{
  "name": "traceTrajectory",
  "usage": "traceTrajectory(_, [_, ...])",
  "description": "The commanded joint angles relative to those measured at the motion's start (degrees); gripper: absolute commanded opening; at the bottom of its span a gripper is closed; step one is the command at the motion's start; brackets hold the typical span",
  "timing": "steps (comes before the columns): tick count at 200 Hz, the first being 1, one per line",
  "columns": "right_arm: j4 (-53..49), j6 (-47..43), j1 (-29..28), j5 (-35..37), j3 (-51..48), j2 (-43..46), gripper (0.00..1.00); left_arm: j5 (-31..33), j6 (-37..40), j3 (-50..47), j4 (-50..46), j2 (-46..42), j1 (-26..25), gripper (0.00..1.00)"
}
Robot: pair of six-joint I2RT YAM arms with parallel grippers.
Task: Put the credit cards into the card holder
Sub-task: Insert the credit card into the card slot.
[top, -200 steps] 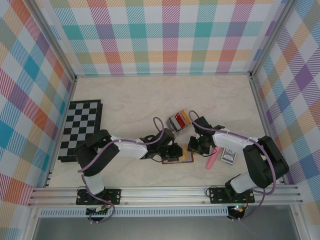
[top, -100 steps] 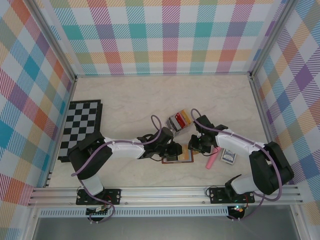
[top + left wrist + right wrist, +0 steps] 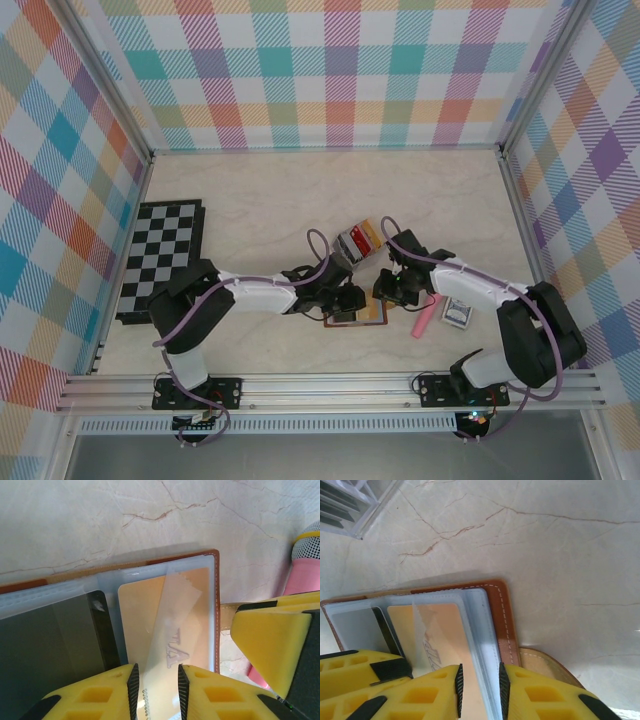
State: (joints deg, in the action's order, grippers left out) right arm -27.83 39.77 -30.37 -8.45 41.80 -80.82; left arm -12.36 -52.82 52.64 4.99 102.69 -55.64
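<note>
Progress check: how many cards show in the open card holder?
2: a dark card in one sleeve, an orange card in the next, nearer the snap tab. More may be hidden beneath.

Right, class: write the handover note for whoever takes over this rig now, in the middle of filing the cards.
Left gripper: jaws narrowly apart over the yellow-orange card; grip unclear.
Right gripper: jaws narrowly apart at the right edge of the card holder; grip unclear.
Done: dark card sits in the left slot; yellow-orange card looks partly into the right slot.
To do: seat it fully, then file the remaining cards from the clear rack.
</note>
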Motion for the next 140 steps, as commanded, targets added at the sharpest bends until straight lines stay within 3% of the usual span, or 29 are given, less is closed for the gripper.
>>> traceTrajectory(1, [0.87,-0.43,-0.24,-1.81,-0.09,-0.78,0.27,-1.6,1.13,1.67,0.14,1.6,-0.97,0.29])
traceTrajectory(55, [-0.64,-0.47,-0.22,-0.53,0.62,0.06,0.27,-2.66,0.96,1.79,1.4,1.67,-0.96,0.29])
traceTrajectory(104, [-7.03,-4.23,-0.22,6.69,6.66,4.29,0.32,6.6,2.11,-1.48,-4.51,-8.6,-0.38,0.34])
traceTrajectory(140, [-8.18,-10.16,-0.22,7.28,13.22,3.13,0.37,11.29,0.11,-6.58,-6.4,-16.1,3.51,0.42])
